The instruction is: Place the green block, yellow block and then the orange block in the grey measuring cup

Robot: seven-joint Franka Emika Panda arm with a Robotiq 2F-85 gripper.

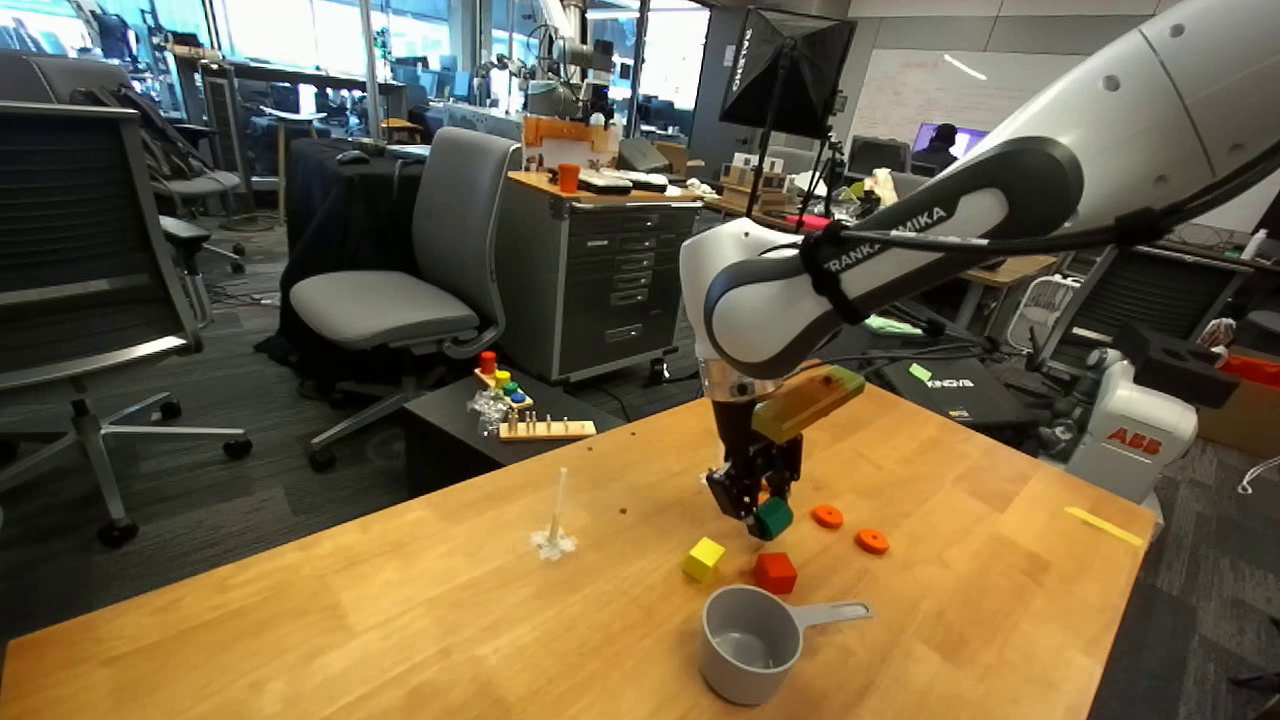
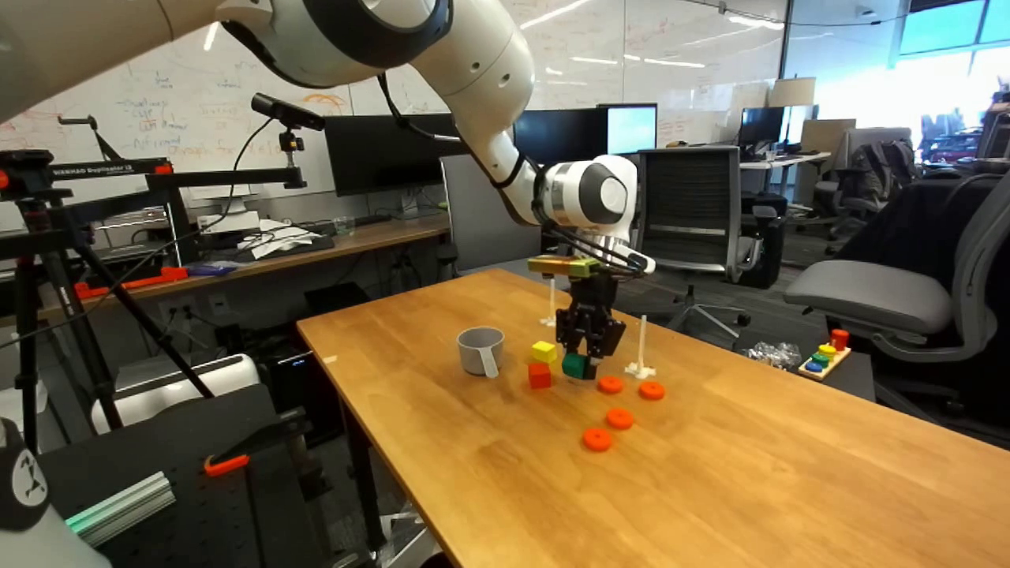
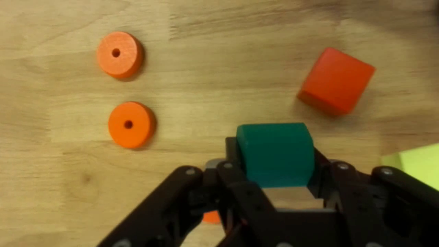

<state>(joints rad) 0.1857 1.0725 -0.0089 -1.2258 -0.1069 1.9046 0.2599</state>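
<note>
1. The green block (image 3: 276, 154) was pinched in the tool (image 3: 277, 163).
2. In an exterior view, the cup (image 1: 748, 640) was seen at six o'clock from the tool, its handle (image 1: 838, 613) toward three; the red block (image 1: 775, 573), presumably the orange one, was found between, so passing above it was judged needed.
3. In the wrist view, the yellow block (image 3: 420, 165) was cut off at three o'clock; the cup could not be made out.
4. Whether the worktop (image 1: 400, 620) was touched by the green block could not be told.
</note>
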